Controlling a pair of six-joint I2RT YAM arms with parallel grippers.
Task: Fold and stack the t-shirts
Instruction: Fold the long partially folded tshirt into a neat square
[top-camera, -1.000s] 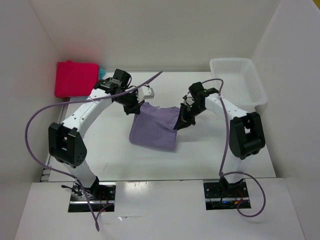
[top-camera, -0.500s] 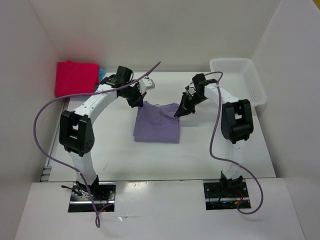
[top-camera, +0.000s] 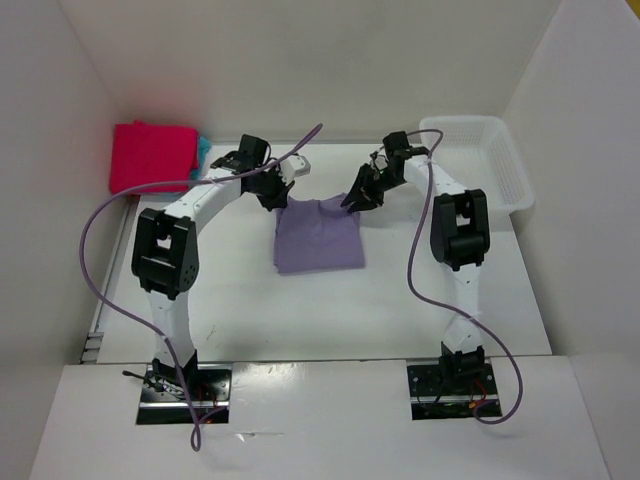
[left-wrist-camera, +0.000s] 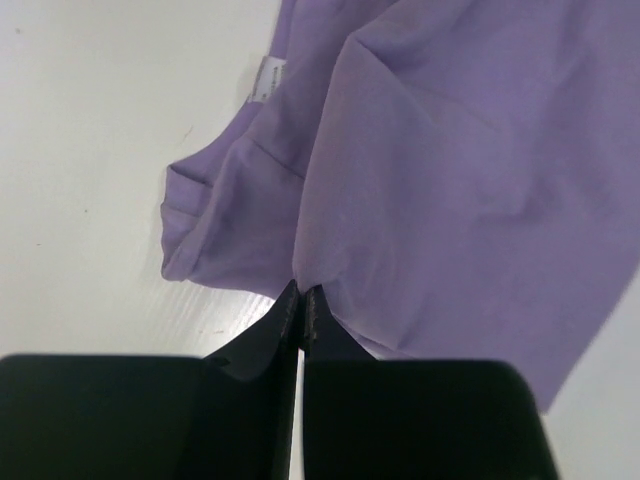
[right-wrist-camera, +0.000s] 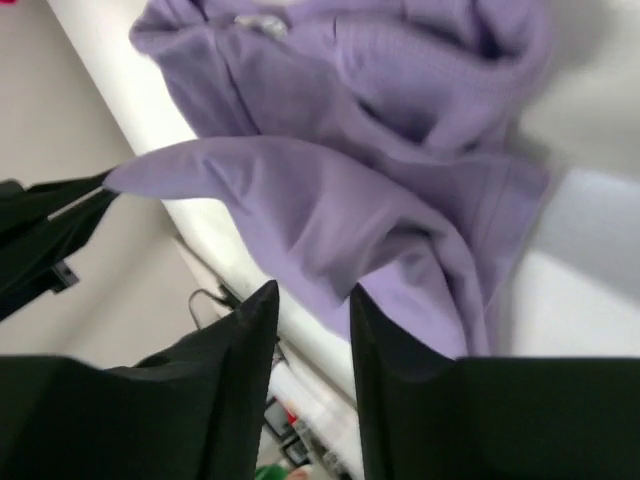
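Nearest the arm bases, the white table top (top-camera: 330, 310) lies bare in front of the pale lavender cloth t-shirt (top-camera: 318, 238). A second ago this shirt hung slanted between the two grippers, closer to the bases. Now all but its raised far-left corner lies at mid-table, farther back, its edges squared up. Both arms have stretched toward the back wall.

The shirt is folded into a near-square, so no long axis stands out. Its neckline dips at the far edge and points at the back wall, and the folded near edge faces the bases.

The left gripper (left-wrist-camera: 302, 292) sits at the far-left corner, its jaws pinched tight on a fold of the lavender cloth. The right gripper (right-wrist-camera: 310, 292), at the far-right corner, has gone from a pinch to parted jaws, with the cloth just past the tips.

Against the back left wall lies the folded magenta-red cloth t-shirt (top-camera: 150, 156), with a turquoise blue cloth t-shirt (top-camera: 204, 150) peeking out beside it. The white plastic mesh basket (top-camera: 480, 178) stands far right.
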